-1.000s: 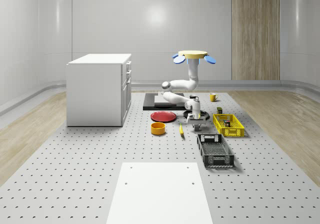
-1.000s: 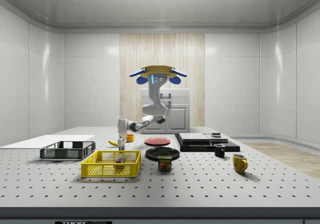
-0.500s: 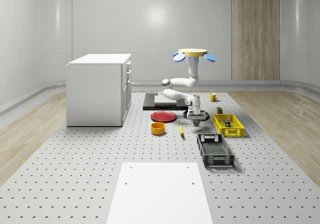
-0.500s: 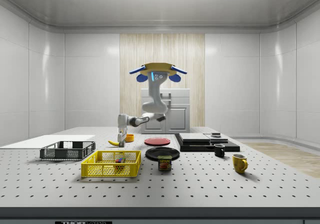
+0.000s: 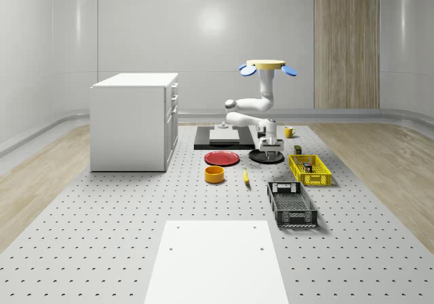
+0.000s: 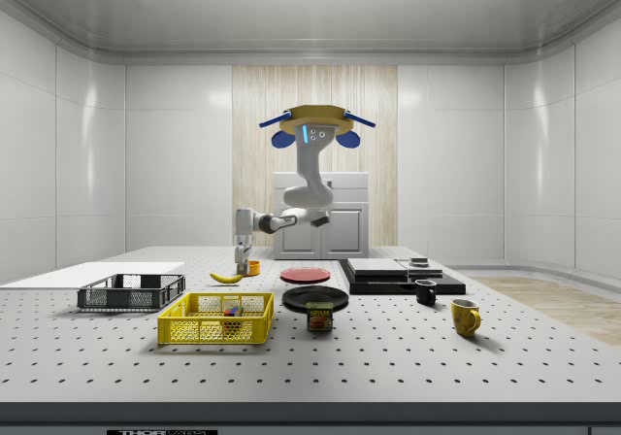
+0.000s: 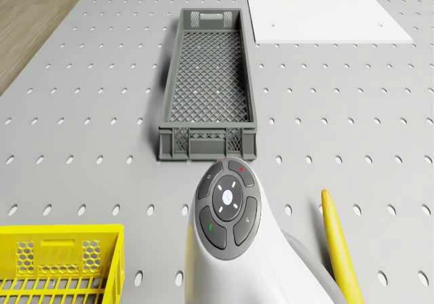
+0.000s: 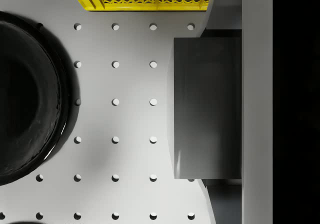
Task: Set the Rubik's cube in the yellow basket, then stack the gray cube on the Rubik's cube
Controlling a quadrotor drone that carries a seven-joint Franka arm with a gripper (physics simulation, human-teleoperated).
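One bent arm [image 5: 247,108] hangs its gripper [image 5: 272,152] downward, apparently clamped on the gray cube [image 8: 207,108].

I see a gray perforated table [image 5: 102,222] carrying a white cabinet [image 5: 134,121], white sheet [image 5: 215,260], gray crate [image 5: 291,204], yellow basket [image 5: 309,169], red plate [image 5: 222,157], orange bowl [image 5: 215,174], banana [image 5: 245,176], black plate [image 5: 261,156] and yellow mug [image 5: 289,132].
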